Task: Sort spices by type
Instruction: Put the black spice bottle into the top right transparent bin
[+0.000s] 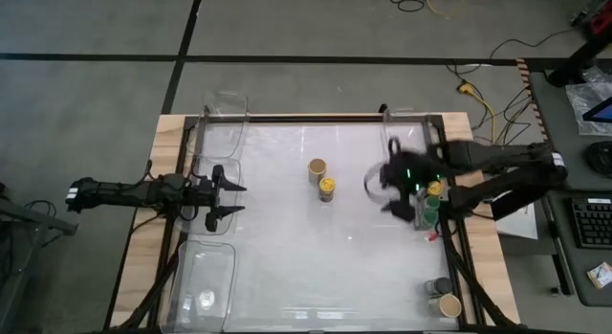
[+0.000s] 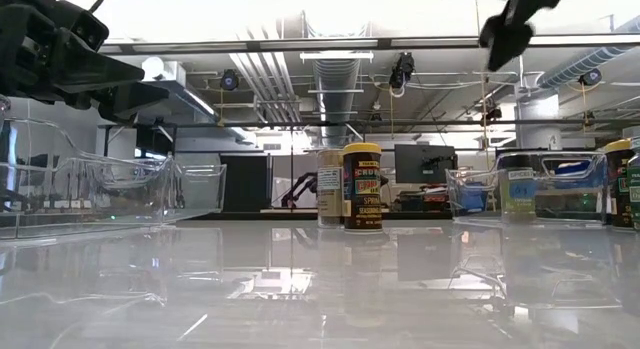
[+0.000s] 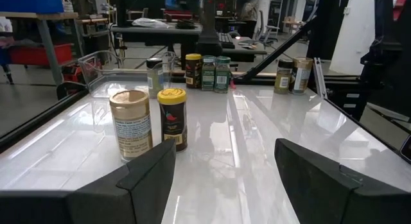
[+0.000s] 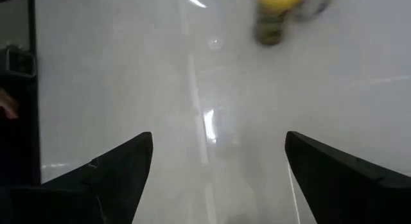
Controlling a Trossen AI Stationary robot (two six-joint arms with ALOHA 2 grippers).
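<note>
White glossy table (image 1: 287, 248), clear bins at the corners. Two jars left mid-table, touching: tan-lid jar (image 1: 317, 168) and yellow-lid jar (image 1: 327, 189). Other jars grouped along the right edge: cluster (image 1: 432, 205) by the right arm, pair (image 1: 443, 297) at the near corner. Right gripper (image 1: 397, 190) raised, fingers spread, empty. Left gripper (image 1: 228, 192) waits at left edge, released. Judged: sort barely begun, most jars remaining.

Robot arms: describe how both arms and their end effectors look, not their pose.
Both arms are dark, slim and jointed. The left end effector has two black, flat, wedge-shaped fingers with angular tips. The right end effector has matching dark fingers; small green lights glow on its wrist, and black cabling runs along the arm.
</note>
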